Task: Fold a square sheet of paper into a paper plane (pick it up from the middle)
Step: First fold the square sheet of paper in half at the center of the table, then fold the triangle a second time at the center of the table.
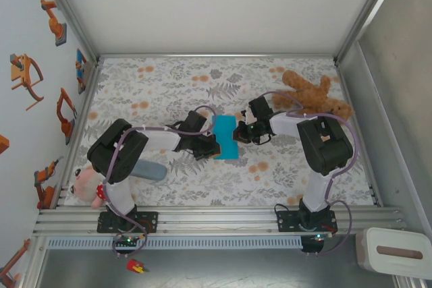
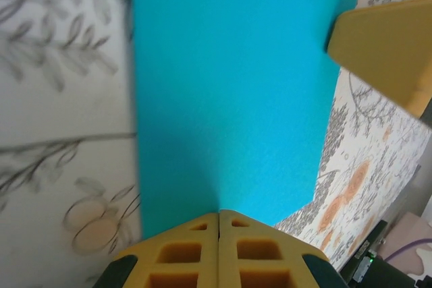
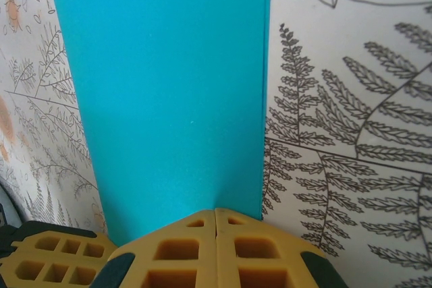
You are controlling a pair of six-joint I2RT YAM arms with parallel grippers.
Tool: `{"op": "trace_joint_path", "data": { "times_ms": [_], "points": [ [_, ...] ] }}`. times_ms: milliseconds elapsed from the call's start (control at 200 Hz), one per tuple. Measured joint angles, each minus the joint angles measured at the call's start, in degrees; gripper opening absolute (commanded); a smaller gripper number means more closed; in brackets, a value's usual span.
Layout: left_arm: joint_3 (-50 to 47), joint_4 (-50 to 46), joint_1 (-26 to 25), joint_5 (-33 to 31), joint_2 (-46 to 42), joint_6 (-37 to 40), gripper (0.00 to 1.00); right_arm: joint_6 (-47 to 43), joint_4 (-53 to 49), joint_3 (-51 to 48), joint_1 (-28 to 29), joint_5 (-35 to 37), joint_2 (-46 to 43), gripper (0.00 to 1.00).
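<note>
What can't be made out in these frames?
- Top view: the left end effector and right end effector cover the paper's sides; its layers are too small to count.
- Both wrist views: closed fingers hide the paper's near edge, so pinched or merely pressed is unclear.
- Top view: the left arm covers part of the grey case.

sheet of paper (image 1: 225, 137): middle of counter (image 1: 169, 85), between left claw (image 1: 214, 145) and right claw (image 1: 238, 133)
teddy bear (image 1: 314, 96): far right
case (image 1: 150, 170): near left
</note>
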Motion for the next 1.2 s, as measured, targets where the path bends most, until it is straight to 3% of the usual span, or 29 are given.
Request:
{"op": "trace_joint_path", "data": {
  "times_ms": [311, 486, 586, 766, 876, 1077, 1202],
  "points": [
    [-8.35, -4.55, 0.31, -4.57, -10.47, -0.79, 0.01, 0.02, -0.2, 0.33, 0.0, -0.35, -0.28, 0.0],
    [-4.5, -7.1, 0.52, -8.0, -14.14, -0.22, 0.11, -0.5, -4.04, 2.03, -0.39, 1.88, -1.88, 0.0],
    [-2.14, -5.16, 1.36, -9.01, -14.51, 0.22, 0.25, -0.63, -7.78, 3.74, -0.96, 3.69, -2.51, 0.08],
    [1.77, -1.33, 2.95, -9.05, -11.02, 0.17, 0.36, 1.09, -7.98, 4.66, -1.2, 5.18, -9.9, 0.28],
    [4.92, 1.18, 2.93, -7.8, -6.25, 0.11, 0.37, 2.62, -5.14, 3.43, -1.2, 6.64, -16.72, 0.44],
    [11.15, 2.32, 2.93, -6.01, 1.53, -0.28, 0.37, 4.39, -1.88, -6.12, -1.7, 11.21, -24.52, 0.54],
    [16.15, 0.2, 2.93, -6.8, 5.66, -0.83, 0.36, 5.77, -1.79, -10.84, -2.1, 13.11, -26.1, 0.55]
  ]
}}
